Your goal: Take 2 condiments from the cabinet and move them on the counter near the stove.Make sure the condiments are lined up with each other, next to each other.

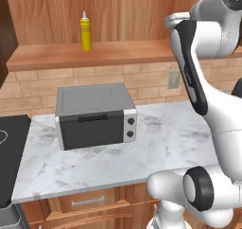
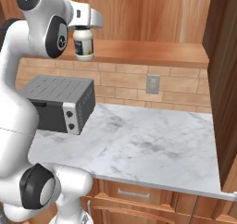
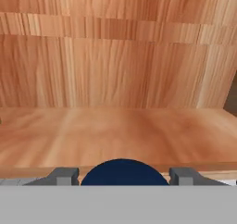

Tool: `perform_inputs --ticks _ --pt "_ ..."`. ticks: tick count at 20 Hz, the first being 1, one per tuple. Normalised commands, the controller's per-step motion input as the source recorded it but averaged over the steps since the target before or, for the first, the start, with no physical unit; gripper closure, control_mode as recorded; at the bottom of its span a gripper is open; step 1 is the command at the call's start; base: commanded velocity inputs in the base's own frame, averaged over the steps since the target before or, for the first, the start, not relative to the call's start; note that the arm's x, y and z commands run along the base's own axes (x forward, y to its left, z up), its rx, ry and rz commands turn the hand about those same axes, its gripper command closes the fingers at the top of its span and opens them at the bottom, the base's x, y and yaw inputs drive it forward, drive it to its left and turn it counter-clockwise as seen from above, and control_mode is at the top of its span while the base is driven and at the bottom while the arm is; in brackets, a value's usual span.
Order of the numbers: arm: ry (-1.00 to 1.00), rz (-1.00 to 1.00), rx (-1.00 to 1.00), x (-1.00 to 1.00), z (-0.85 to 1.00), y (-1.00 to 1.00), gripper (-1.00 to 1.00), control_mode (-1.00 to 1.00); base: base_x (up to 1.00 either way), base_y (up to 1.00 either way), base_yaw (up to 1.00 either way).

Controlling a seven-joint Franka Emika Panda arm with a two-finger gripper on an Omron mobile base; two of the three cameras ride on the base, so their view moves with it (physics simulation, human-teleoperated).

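The hand [image 2: 84,31] was closed on the short white jar [image 2: 84,45], its two fingers set either side of the dark blue lid [image 3: 121,172]. The jar hung upright beneath the hand, in front of the cabinet's shelf board [image 2: 152,52] and apart from it, higher than the toaster oven [image 2: 60,102] and to its right. In the hand view the lid sat between the finger tips, with the bare shelf and the cabinet's plank back panel [image 3: 115,65] beyond.

The yellow squeeze bottle [image 1: 85,31] stood upright on the shelf board, nozzle up, above the toaster oven and towards its left.

The toaster oven rested on the marble tabletop [image 1: 165,143]. The black cooktop [image 1: 12,152] lay at the tabletop's left end.
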Motion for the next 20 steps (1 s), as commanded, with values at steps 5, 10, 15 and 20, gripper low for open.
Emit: perform_inputs --ticks 5,10,15,20 --pt "0.04 0.00 0.00 -0.89 -0.18 0.12 1.00 -1.00 0.00 0.00 0.00" --pt "0.00 0.00 0.00 -0.82 -0.44 0.22 1.00 -1.00 0.00 0.00 0.00" --pt "-0.02 0.00 0.00 -0.43 -0.44 0.02 1.00 -1.00 0.00 0.00 0.00" --pt "0.00 0.00 0.00 -0.10 -0.52 0.04 1.00 -1.00 0.00 0.00 0.00"
